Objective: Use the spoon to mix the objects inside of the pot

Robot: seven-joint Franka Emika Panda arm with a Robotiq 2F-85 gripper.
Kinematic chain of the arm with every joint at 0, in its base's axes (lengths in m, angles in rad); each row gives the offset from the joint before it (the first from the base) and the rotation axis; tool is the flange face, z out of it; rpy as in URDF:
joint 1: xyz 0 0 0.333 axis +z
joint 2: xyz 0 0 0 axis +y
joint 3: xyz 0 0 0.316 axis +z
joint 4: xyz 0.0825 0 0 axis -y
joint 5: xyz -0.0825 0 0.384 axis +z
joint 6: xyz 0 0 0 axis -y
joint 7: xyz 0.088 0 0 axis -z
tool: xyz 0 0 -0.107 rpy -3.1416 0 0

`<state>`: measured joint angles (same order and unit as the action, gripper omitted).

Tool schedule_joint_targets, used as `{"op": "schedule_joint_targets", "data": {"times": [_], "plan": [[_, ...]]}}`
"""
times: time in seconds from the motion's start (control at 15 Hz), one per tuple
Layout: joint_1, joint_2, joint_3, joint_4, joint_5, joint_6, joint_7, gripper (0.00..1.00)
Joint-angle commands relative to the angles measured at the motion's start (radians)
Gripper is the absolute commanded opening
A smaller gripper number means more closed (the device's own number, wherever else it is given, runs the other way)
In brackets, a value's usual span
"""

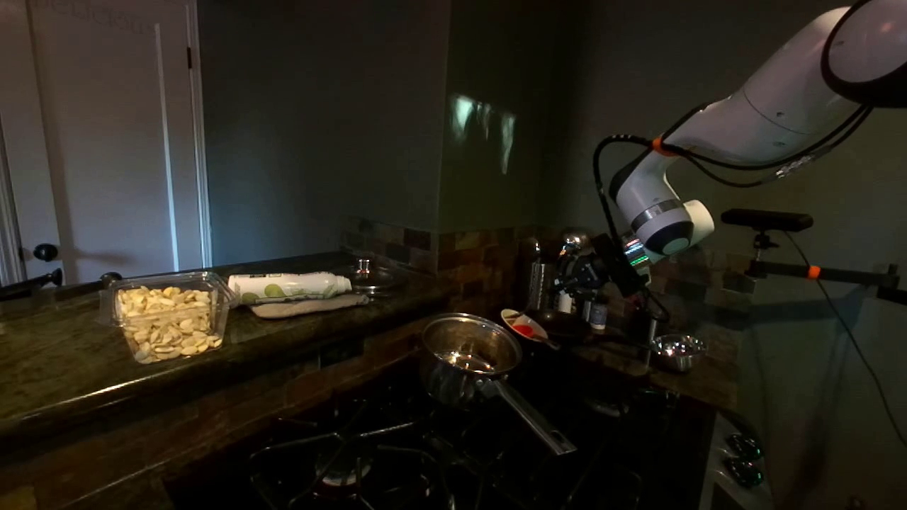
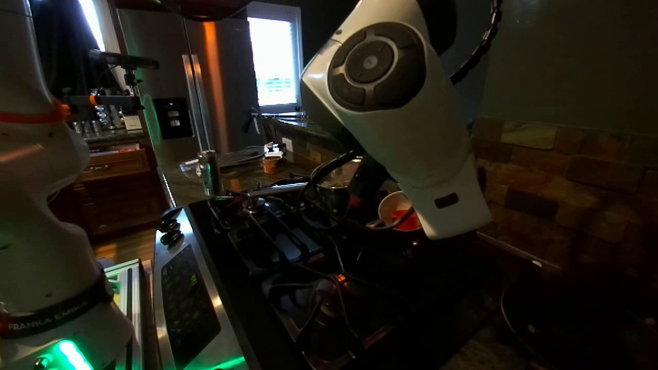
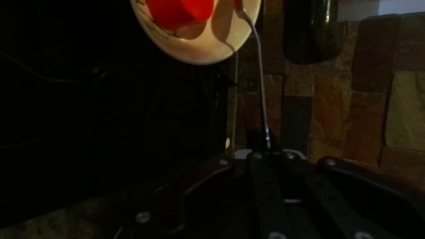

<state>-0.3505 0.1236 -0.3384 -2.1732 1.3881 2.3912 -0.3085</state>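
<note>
In the wrist view my gripper is shut on the end of the slim steel spoon. The spoon's handle runs up from between the fingertips, and its reddish-looking head lies over a pale dish. The pot, a shiny saucepan with a long straight handle, stands on the stove in an exterior view; partly behind the arm, the pot shows again. Bright spots mark its inside, but whether these are the objects or reflections I cannot tell. From outside, my gripper is a dark shape beyond the pot, near the backsplash.
The pale dish holds a red cup, close to the pot. A clear tub of pale pieces, a bottle on its side and a glass lid occupy the ledge. A small steel bowl stands right of the stove.
</note>
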Motion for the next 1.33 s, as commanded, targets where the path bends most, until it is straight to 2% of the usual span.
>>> {"op": "schedule_joint_targets", "data": {"times": [0.0,0.4,0.6,0.73,0.93,1.13,1.2,1.27], "plan": [[-0.009,-0.056,-0.007,-0.028,-0.007,-0.030,-0.011,0.01],[-0.040,-0.169,-0.041,-0.082,-0.026,-0.179,-0.114,0.01],[-0.055,-0.269,-0.063,-0.159,-0.016,-0.306,-0.256,0.01],[-0.058,-0.332,-0.071,-0.213,0.014,-0.347,-0.365,0.01],[-0.053,-0.419,-0.065,-0.285,0.079,-0.367,-0.517,0.01],[-0.043,-0.452,-0.042,-0.317,0.247,-0.325,-0.678,0.01],[-0.061,-0.411,-0.044,-0.272,0.158,-0.357,-0.581,0.03],[-0.061,-0.423,-0.039,-0.284,0.191,-0.356,-0.619,0.03]]}}
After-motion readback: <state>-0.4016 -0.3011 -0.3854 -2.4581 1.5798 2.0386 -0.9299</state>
